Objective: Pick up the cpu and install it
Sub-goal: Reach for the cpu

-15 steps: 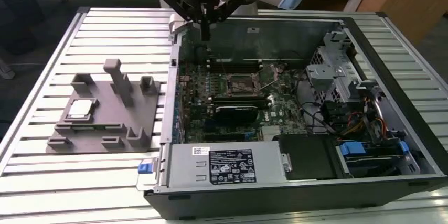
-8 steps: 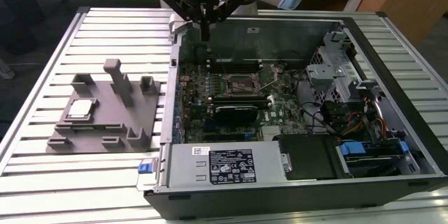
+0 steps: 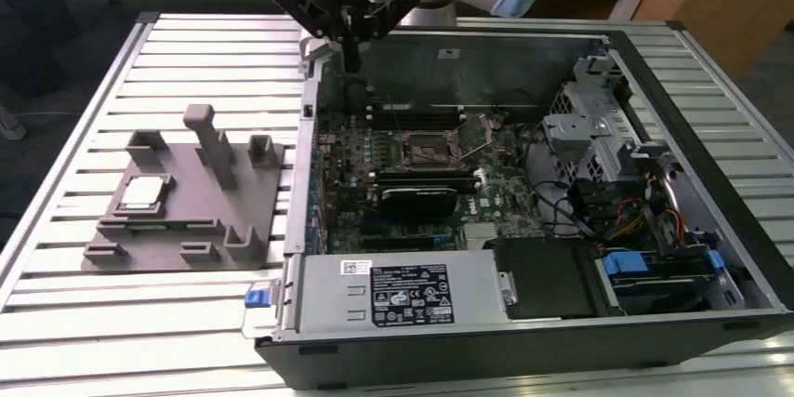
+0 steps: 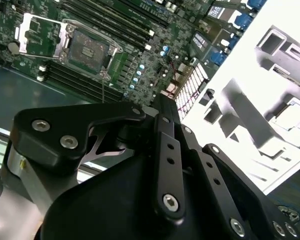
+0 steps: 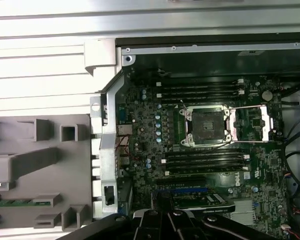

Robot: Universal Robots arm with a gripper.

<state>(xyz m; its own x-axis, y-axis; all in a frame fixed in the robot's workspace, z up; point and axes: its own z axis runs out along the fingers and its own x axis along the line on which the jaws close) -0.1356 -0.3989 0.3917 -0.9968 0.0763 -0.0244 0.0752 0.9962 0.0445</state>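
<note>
Nearest me, the open computer case [image 3: 522, 349] holds a motherboard [image 3: 503, 194], socket [image 3: 437, 148] uncovered. At the case's nine o'clock, a grey fixture [image 3: 186, 206] on the worktop [image 3: 74, 323] cradles the cpu [image 3: 140, 192]. My claw [image 3: 353, 62], pressed together and empty, points down over the case's eleven-o'clock corner.

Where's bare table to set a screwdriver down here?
Bare slats of the slatted metal table lie between the grey plastic fixture plate and the near edge, and beyond the plate beside the open black computer case. Inside the case is crowded.
</note>
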